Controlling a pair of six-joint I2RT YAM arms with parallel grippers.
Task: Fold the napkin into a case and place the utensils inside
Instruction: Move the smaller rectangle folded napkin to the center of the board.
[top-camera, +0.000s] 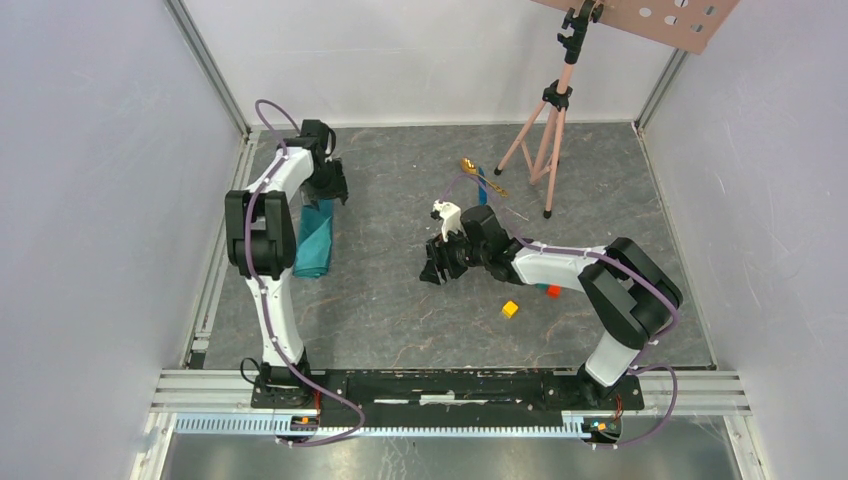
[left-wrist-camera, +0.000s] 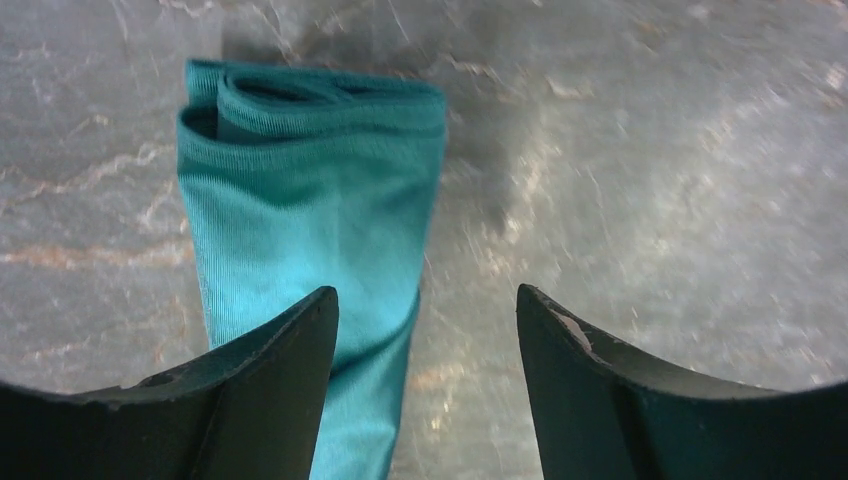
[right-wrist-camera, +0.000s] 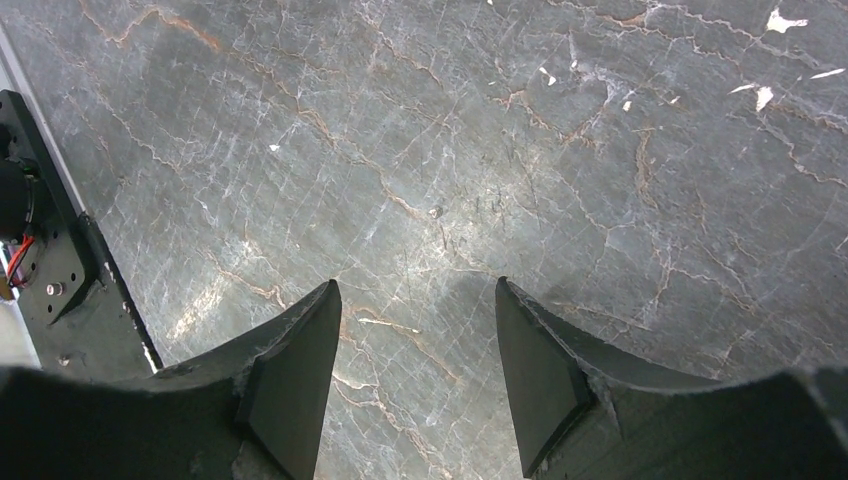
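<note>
Left tool (left-wrist-camera: 425, 300) open above the folded napkin (left-wrist-camera: 310, 200); right tool (right-wrist-camera: 415, 290) open and empty over bare bench (right-wrist-camera: 600, 150).

Both tools have their jaws well apart and grip nothing. The left one hangs over one end of the teal cloth, and the right one hovers mid-bench. The napkin lies at the left side of the bench as a narrow, layered case (top-camera: 316, 240), so the folding looks done or nearly so. The gold spoon (top-camera: 468, 166) and blue knife (top-camera: 483, 185) lie together at the far side near the tripod (top-camera: 545, 150), well apart from the case. Fetching them and slipping them inside appears to be what is left.
</note>
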